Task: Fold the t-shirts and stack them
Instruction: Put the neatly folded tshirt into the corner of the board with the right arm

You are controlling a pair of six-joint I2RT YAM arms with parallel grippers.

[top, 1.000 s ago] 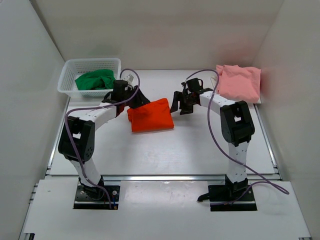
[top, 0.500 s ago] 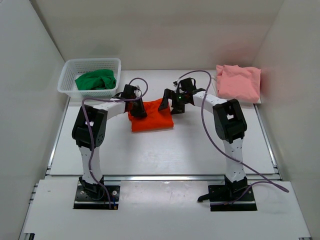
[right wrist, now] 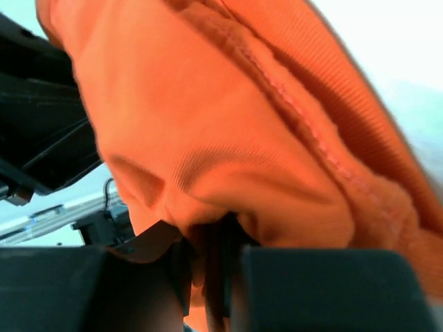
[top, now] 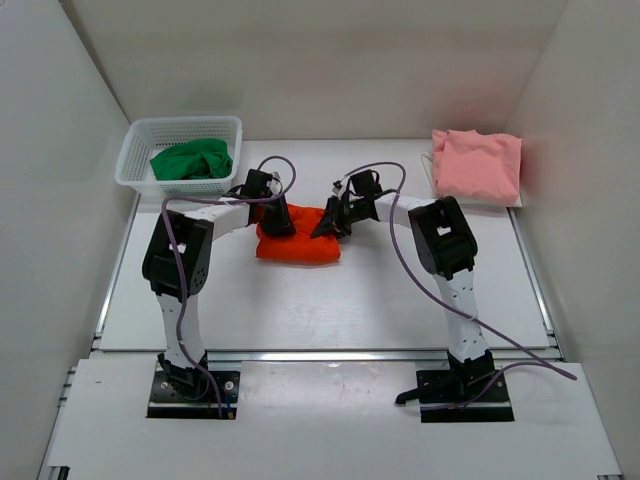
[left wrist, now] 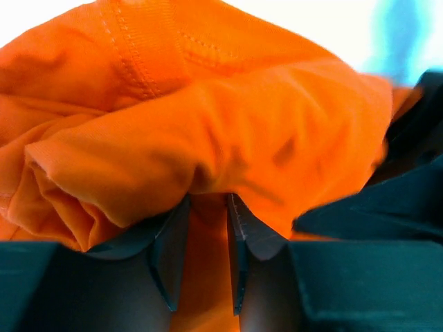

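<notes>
left fingers (left wrist: 169, 261) are still part open and right fingers (top: 324, 226) clench a bunched fold of the orange-red t-shirt (top: 297, 246) on the table (top: 300, 300).

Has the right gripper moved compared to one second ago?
Yes. The right gripper moved left in the top view, away from the pink t-shirt, and is now shut on the orange-red t-shirt.

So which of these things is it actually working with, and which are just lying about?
Part of the job:
orange-red t-shirt, pinched by the right gripper
pink t-shirt, folded, far right
green t-shirt, bunched up, far left

Just lying about:
white mesh basket, holding the green one
</notes>
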